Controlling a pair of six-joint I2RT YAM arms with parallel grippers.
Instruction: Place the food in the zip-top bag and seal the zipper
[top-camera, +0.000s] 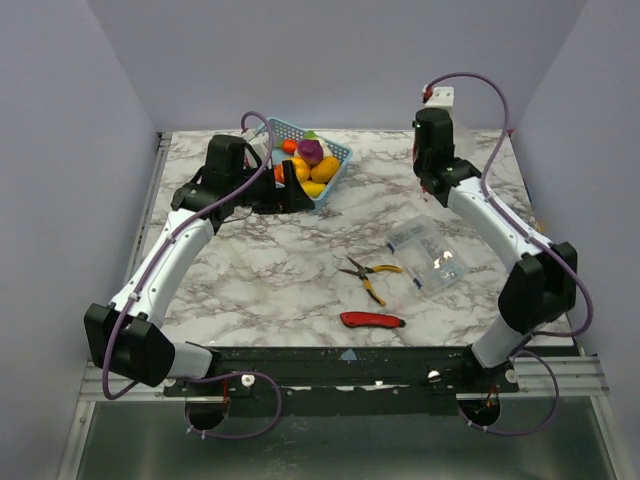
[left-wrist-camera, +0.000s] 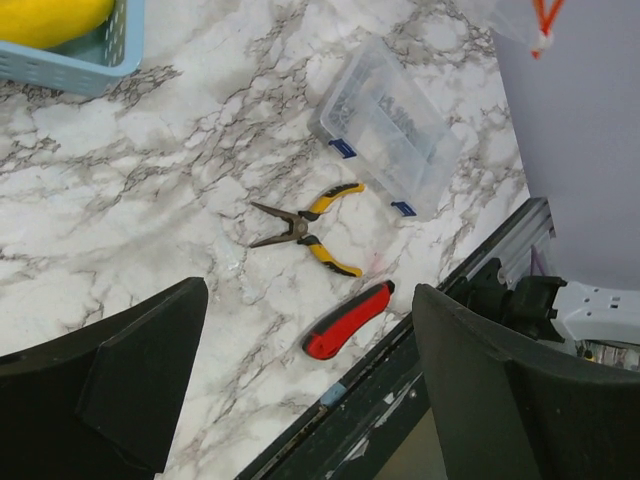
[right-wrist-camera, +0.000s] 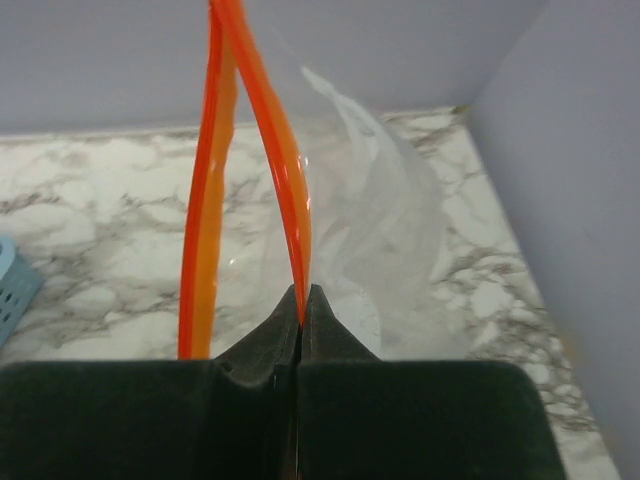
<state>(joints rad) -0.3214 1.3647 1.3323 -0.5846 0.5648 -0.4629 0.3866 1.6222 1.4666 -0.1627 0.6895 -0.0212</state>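
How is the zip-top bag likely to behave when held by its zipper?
Probably floppy: the clear zip-top bag wrinkles beyond the right tool. Likely light: it looks thin and empty. Its zipper strips bow apart, so the mouth may not hold shape.

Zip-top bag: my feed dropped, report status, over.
Right gripper shut on zipper; zip-top bag mouth open. Left gripper open beside basket. Food in basket. Pliers, knife, clear box mid-table.

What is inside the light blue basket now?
Toy food: yellow, orange and purple pieces, piled in the basket. The left hand covers its near corner, and lower pieces are hidden.
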